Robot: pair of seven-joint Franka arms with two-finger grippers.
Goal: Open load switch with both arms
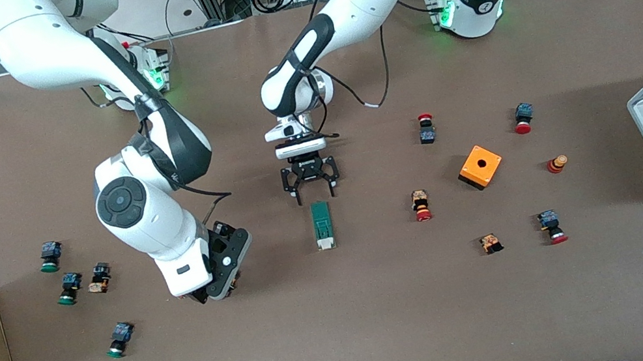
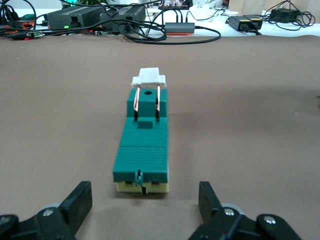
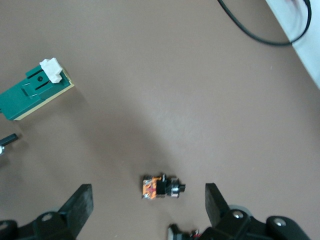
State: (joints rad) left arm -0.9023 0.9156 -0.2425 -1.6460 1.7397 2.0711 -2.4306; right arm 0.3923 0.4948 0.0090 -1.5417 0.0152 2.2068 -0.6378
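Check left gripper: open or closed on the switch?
Open. The left gripper has its fingers spread just short of the load switch, touching nothing.

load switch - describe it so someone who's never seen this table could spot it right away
Find the left gripper, open and low over the middle of the table. The load switch lies just nearer the front camera than its fingertips. It is a long, narrow green block with a white end piece, unlike the stubby red- and green-capped buttons around.

Bright, even overhead light; soft shadows under both arms (all views sharp)
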